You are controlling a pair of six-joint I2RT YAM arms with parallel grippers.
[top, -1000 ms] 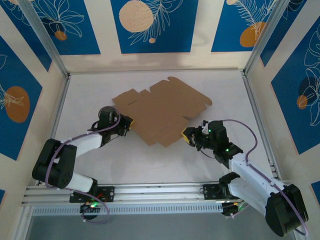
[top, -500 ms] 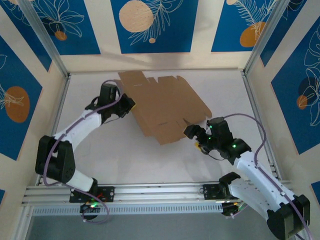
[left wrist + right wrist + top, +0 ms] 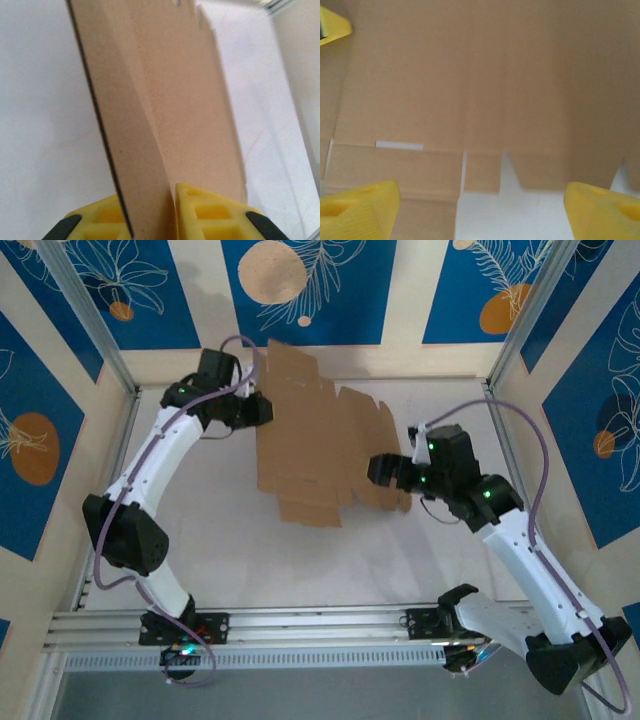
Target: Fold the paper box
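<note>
**Left gripper pinched the lifted cardboard sheet; folding had hardly begun**

Left gripper (image 3: 258, 410) reached to the far left of the white table (image 3: 200, 530), and we saw it clamped on one edge of the paper box (image 3: 310, 450). In the left wrist view, the brown sheet (image 3: 165, 100) rose steeply between its two yellow fingers (image 3: 210, 212), which pressed it from both sides.

The paper box was an unfolded die-cut sheet of plain kraft cardboard. It hung tilted in the middle of the table, with its far edge raised near the back wall and its notched flaps pointing toward the arms. We could not tell whether its near edge touched the table.

Right gripper (image 3: 385, 472) hovered just beside the sheet's right side with its jaws spread wide, holding nothing. From its wrist camera, the cardboard (image 3: 470, 75) lay beyond the parted yellow fingertips (image 3: 360, 210).

We judged the task to be at an early stage. No wall stood up, no tab was tucked, and every crease remained to be folded.
</note>
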